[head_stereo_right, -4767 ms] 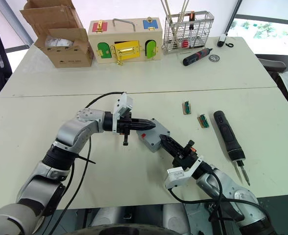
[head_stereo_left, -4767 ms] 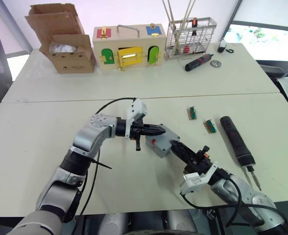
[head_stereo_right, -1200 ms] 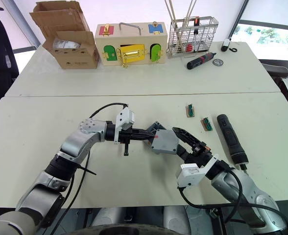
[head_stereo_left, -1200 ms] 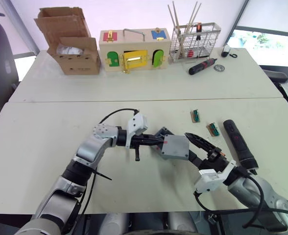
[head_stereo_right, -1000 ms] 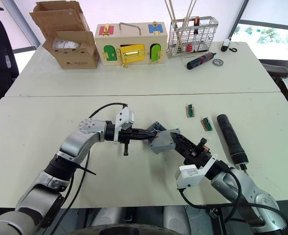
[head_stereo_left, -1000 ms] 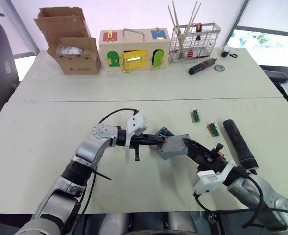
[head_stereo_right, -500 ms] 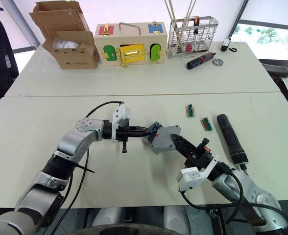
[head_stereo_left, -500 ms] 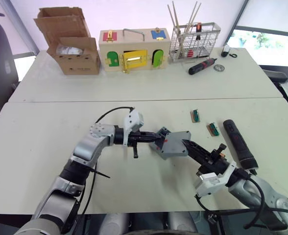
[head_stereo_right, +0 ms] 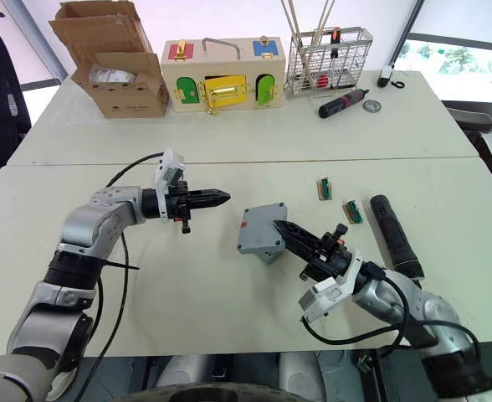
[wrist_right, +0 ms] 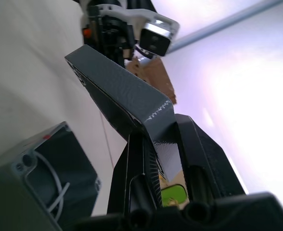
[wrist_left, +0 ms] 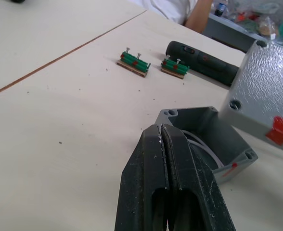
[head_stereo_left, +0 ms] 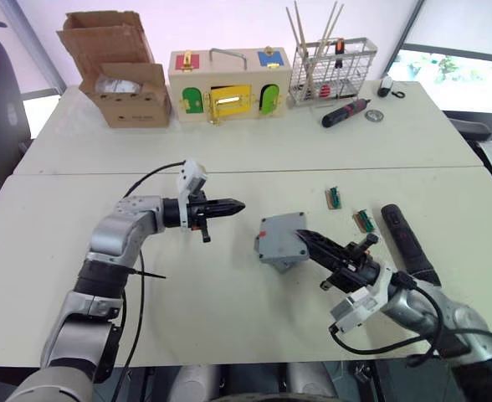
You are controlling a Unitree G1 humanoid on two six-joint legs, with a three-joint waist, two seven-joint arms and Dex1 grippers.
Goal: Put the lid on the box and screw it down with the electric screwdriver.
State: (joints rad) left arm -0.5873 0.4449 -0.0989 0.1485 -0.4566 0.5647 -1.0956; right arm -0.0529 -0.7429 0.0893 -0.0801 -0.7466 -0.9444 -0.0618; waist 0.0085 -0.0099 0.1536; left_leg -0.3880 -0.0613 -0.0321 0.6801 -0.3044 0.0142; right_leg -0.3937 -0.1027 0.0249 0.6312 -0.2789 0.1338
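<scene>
My right gripper [head_stereo_left: 303,237] is shut on the edge of the grey lid [head_stereo_left: 281,234] and holds it tilted just above the box [wrist_left: 199,120]. The box is open on the table with white wires inside; from the head views the lid mostly covers it. In the right wrist view the lid [wrist_right: 117,91] sits clamped between my fingers, with the box [wrist_right: 40,163] below it. My left gripper [head_stereo_left: 233,204] is shut on nothing, hovering to the left of the box and apart from it. The electric screwdriver [head_stereo_left: 407,244] lies on the table to the right of my right arm.
Two small green terminal blocks [head_stereo_left: 333,197] [head_stereo_left: 364,220] lie between the box and the electric screwdriver. On the far table stand a cardboard box [head_stereo_left: 120,75], a wooden latch box [head_stereo_left: 225,84], a wire rack [head_stereo_left: 330,63] and a small black-and-red screwdriver [head_stereo_left: 346,111].
My left gripper has drawn back to the left, away from the box. The right gripper has lifted the lid a little higher, still tilted above the box.
</scene>
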